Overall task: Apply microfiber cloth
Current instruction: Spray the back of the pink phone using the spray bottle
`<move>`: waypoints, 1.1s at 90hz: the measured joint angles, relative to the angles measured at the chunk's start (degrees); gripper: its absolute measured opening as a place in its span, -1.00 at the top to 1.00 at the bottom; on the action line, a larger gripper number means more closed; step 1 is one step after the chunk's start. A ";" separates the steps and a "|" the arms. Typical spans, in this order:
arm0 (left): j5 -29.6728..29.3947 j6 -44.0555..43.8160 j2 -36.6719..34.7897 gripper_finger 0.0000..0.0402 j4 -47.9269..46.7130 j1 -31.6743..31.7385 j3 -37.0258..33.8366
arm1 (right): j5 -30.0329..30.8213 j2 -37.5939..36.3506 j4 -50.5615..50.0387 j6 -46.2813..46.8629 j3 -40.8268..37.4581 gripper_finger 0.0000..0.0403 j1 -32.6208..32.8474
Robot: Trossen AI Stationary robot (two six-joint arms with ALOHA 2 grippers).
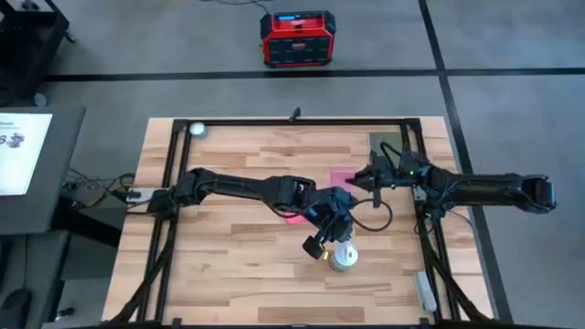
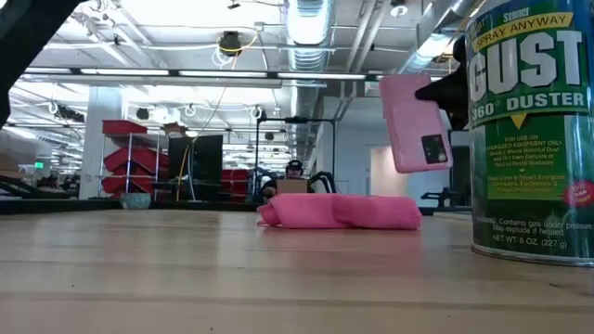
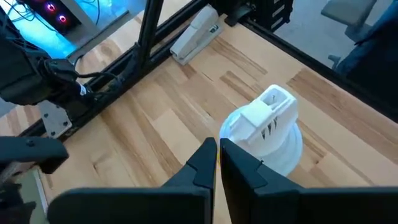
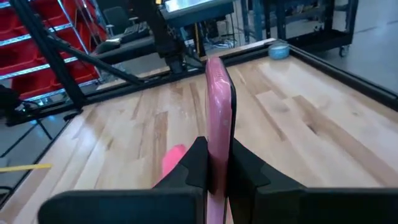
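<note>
The right pincer (image 4: pixel 214 163) grips the pink phone (image 4: pixel 219 118) on edge above the bench (image 1: pixel 228 265). The pink cloth (image 2: pixel 339 211) lies bunched on the bench below it. The left pincer (image 3: pixel 217 163), closed and empty, hovers over the duster can (image 3: pixel 268 127).

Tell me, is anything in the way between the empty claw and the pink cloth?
Nothing visible blocks it. The left gripper, shut and empty, hovers by the duster can. The microfiber cloth lies on bare table just beyond. The right gripper holds the phone above.
</note>
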 joint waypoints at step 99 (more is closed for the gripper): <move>-7.16 -2.93 -0.73 1.00 -9.23 -1.00 2.51 | 2.96 -0.97 0.21 0.20 -0.02 0.93 1.97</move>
